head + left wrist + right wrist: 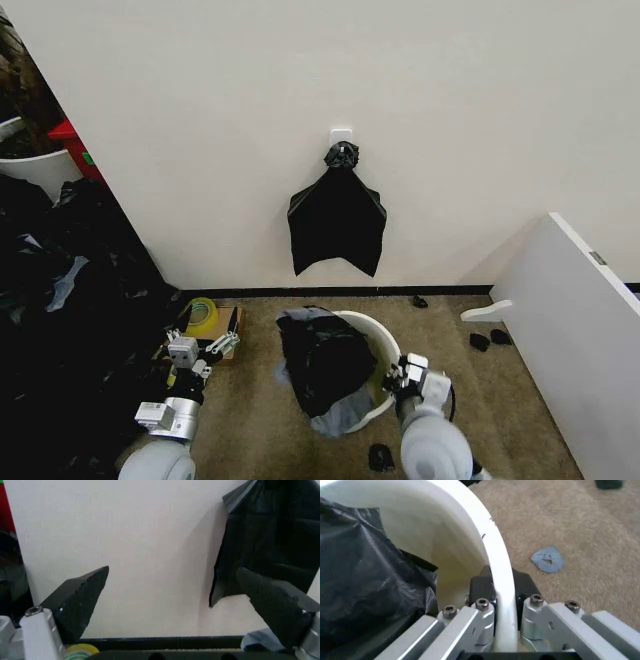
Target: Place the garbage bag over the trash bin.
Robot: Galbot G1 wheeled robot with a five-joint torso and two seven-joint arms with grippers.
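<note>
Pinching the trash bin (502, 573) rim, right end effector (502, 588); no readable writing.

Left claw (205, 352) open, right claw (398, 377) clamped.

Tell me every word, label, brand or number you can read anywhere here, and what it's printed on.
None can be read.
A small dark mark near the top edge of the white panel: too small to read.
A green patch on the red object by the wall: blurred, unreadable.
The garbage bag, the trash bin, the roll of yellow-green tape and both claws: no visible print.
</note>
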